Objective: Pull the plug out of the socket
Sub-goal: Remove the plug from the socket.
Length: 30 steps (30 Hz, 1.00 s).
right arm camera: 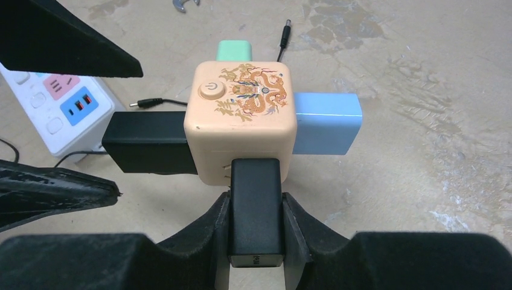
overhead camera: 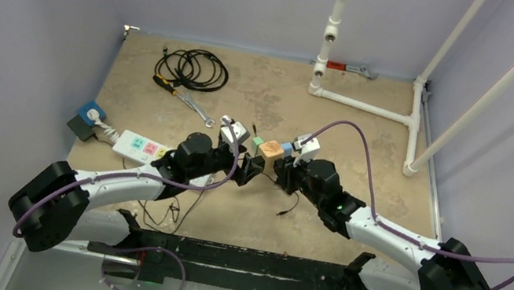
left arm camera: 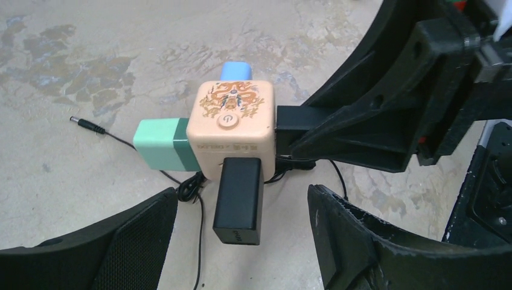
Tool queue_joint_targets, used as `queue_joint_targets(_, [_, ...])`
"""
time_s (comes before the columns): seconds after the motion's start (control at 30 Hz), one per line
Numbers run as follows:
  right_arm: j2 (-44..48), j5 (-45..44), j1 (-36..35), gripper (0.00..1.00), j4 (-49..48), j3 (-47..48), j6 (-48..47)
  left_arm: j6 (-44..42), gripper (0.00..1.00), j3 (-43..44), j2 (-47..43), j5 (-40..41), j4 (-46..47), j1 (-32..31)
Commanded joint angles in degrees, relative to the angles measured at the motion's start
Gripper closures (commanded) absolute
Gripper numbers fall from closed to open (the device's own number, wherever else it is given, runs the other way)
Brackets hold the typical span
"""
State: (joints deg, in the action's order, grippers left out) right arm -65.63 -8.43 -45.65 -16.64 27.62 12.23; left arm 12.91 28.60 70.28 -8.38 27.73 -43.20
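- The socket cube (overhead camera: 271,150) is held up above the middle of the worktop (overhead camera: 370,117), between both hands.
- My right hand (right arm camera: 255,208) is clamped on a black plug (right arm camera: 256,181), whose long axis runs straight back along the hand (so I'd pull straight back).
- My left hand (left arm camera: 241,196) gapes wide and holds nothing. A second black plug (left arm camera: 238,199) points into its gap, untouched.

Smooth plastic socket cube (right arm camera: 240,121), matt black plug (right arm camera: 256,211), mottled tabletop (right arm camera: 422,90).
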Motion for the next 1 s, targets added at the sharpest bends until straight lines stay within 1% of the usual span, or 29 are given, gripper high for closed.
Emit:
queue_joint_targets(0.0, [-0.59,0.22,-0.23,1.00,-5.37,0.99,-1.71,0.28,0.22,-1.87,-1.09,-1.75,8.16,-0.40])
queue_joint_targets(0.1, [-1.90,2.03,-0.23,1.00,-5.76,1.33,-2.01,0.32,0.22,-1.78,0.17,-1.58,7.88,-0.44])
queue_joint_targets(0.27, [-2.21,4.03,-0.44,1.00,-6.30,1.20,-2.29,-0.94,0.21,-0.06,2.36,2.57,3.95,-0.41])
queue_joint_targets(0.4, [-1.62,5.37,-0.79,1.00,-7.05,0.69,-2.79,0.28,0.20,0.01,4.55,-0.68,5.75,-0.40])
queue_joint_targets(0.77, [-1.67,6.32,-2.81,1.00,-7.44,0.68,-4.17,1.92,0.19,0.36,8.07,-1.82,7.41,-0.39])
queue_joint_targets(0.83, [-1.82,6.04,-3.18,1.00,-7.43,0.71,-4.31,2.31,0.21,0.47,8.80,-1.86,7.64,-0.43])
queue_joint_targets(0.97, [-2.09,5.59,-3.93,1.00,-7.44,0.90,-4.74,3.78,0.28,0.55,10.14,-3.71,9.24,-0.47])
